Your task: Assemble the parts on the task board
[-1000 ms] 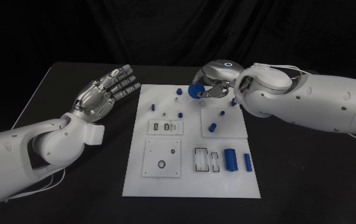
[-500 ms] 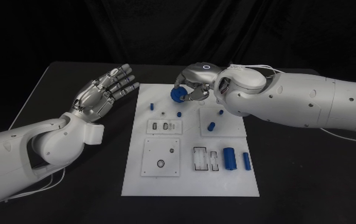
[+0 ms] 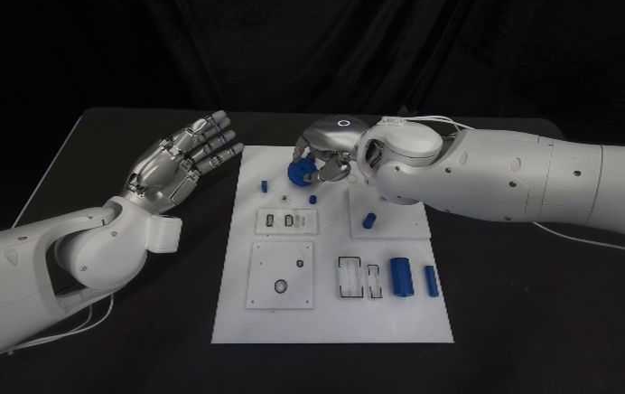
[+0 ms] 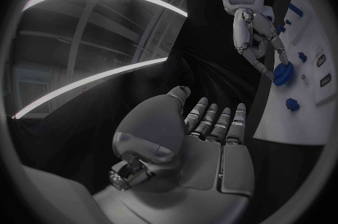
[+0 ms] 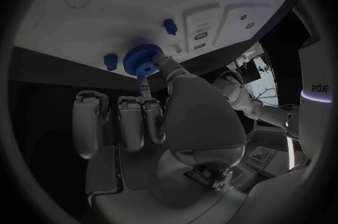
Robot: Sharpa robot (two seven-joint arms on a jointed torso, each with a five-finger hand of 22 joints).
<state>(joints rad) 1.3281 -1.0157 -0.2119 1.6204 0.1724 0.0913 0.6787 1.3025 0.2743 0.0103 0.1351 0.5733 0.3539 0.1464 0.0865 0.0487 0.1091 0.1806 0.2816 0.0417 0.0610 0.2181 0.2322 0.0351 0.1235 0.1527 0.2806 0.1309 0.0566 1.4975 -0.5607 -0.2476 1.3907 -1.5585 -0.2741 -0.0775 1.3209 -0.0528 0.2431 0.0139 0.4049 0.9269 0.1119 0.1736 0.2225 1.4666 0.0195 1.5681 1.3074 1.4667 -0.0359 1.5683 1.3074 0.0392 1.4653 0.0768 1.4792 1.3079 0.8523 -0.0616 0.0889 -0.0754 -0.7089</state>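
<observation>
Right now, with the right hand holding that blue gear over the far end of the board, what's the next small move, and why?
Probably lower the blue gear onto a peg. The right hand pinches it in its fingers above the task board, near a blue peg. Which peg is meant I cannot tell. The left hand is open, off the board.

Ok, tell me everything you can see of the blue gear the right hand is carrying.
The blue gear is a small round toothed wheel, plastic by its look, evenly blue with fine teeth all round its rim and a raised hub at its middle. The right hand pinches it between fingertips, its other fingers curled in. It hangs over the far left part of the white task board, near the small blue pegs standing there. It does not touch the board. The wrist views show it tilted rather than lying flat.
</observation>
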